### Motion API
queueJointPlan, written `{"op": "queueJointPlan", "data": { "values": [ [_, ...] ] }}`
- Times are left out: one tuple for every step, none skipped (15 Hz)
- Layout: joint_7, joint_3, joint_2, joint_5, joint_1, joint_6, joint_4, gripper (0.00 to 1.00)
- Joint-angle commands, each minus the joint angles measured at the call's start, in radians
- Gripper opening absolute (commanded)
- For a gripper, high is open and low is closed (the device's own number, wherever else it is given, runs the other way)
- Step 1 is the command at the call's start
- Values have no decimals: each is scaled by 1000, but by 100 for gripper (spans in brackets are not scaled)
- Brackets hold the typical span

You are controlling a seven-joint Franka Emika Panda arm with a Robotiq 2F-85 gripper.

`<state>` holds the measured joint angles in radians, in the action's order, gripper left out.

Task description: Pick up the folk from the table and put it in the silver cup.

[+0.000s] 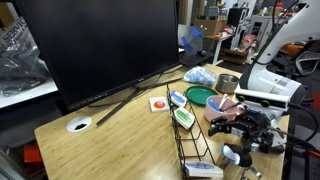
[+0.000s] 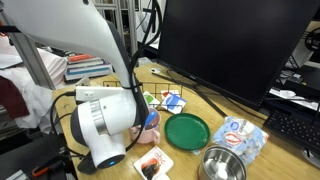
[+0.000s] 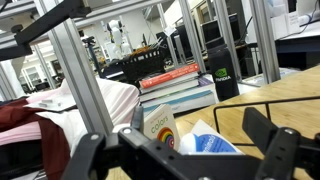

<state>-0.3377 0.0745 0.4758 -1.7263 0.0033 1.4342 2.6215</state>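
Note:
My gripper [image 3: 185, 152] is open, its two dark fingers wide apart and nothing held between them. In an exterior view it [image 1: 232, 120] hangs low over the right end of the light wood table [image 1: 120, 135], beside the pink bowl [image 1: 228, 103]. In the wrist view a "colors" card [image 3: 158, 125] and a blue-and-white packet [image 3: 210, 142] lie beyond the fingers. I cannot make out the fork in any view. The handled silver cup does not show. The only metal vessel I see is a round handleless tin [image 2: 222, 165], also in the exterior view [image 1: 228, 83].
A big black monitor [image 1: 100, 45] fills the back of the table. A green plate [image 2: 187, 130], picture cards [image 2: 172, 100] and a black wire rack [image 1: 195, 140] lie around the gripper. The round white cable hole [image 1: 79, 125] is at the left. Books [image 3: 180, 85] are stacked beyond the edge.

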Motion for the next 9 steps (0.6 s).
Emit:
{"op": "queueJointPlan", "data": {
  "values": [
    [26, 7, -71, 14, 8, 29, 29, 100],
    [28, 8, -88, 21, 15, 47, 33, 100],
    [19, 11, -114, 28, 30, 96, 40, 100],
    [5, 10, -143, 38, 46, 153, 47, 100],
    [-17, 7, -165, 44, 59, 213, 55, 100],
    [-25, 0, -187, 52, 71, 268, 61, 100],
    [-37, -9, -215, 53, 85, 330, 71, 100],
    [-46, -17, -243, 57, 97, 388, 80, 100],
    [-58, -27, -272, 62, 110, 449, 88, 100]
  ]
}}
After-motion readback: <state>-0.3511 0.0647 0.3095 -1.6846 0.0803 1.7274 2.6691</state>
